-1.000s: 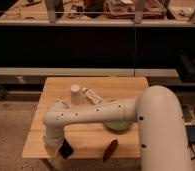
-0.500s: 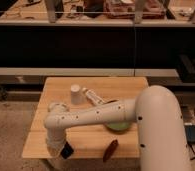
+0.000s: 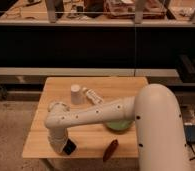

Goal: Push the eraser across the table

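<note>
Where the white arm bends down over the front left part of the table (image 3: 122,88), the gripper (image 3: 60,143) hangs low near the front edge, just beside the black eraser (image 3: 70,147); whether it is spread or closed I cannot tell, nor whether it touches the block; a slim red-brown object (image 3: 110,149) lies further right; a green bowl (image 3: 119,125) shows under the arm; an upturned white cup (image 3: 76,94) stands toward the back; behind runs a dark, cluttered workbench (image 3: 96,22).
</note>
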Robot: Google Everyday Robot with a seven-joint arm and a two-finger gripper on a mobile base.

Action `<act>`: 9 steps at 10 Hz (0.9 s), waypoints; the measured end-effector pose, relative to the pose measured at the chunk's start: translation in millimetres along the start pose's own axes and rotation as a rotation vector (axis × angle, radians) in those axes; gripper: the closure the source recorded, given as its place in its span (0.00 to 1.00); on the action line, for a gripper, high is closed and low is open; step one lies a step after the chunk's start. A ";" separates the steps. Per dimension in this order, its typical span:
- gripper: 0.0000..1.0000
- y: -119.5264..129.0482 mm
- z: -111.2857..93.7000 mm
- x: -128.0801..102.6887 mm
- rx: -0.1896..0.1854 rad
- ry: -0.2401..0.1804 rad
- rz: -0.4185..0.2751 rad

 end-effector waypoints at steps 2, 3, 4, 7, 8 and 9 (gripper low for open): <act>1.00 1.5 -5.0 14.7 0.012 0.014 0.038; 1.00 2.6 -8.5 22.5 0.018 0.021 0.056; 1.00 3.4 -11.7 28.8 0.024 0.025 0.070; 1.00 8.7 -16.2 50.8 0.028 0.040 0.093; 1.00 10.1 -16.1 55.3 0.024 0.045 0.096; 1.00 12.9 -16.0 64.3 0.020 0.054 0.109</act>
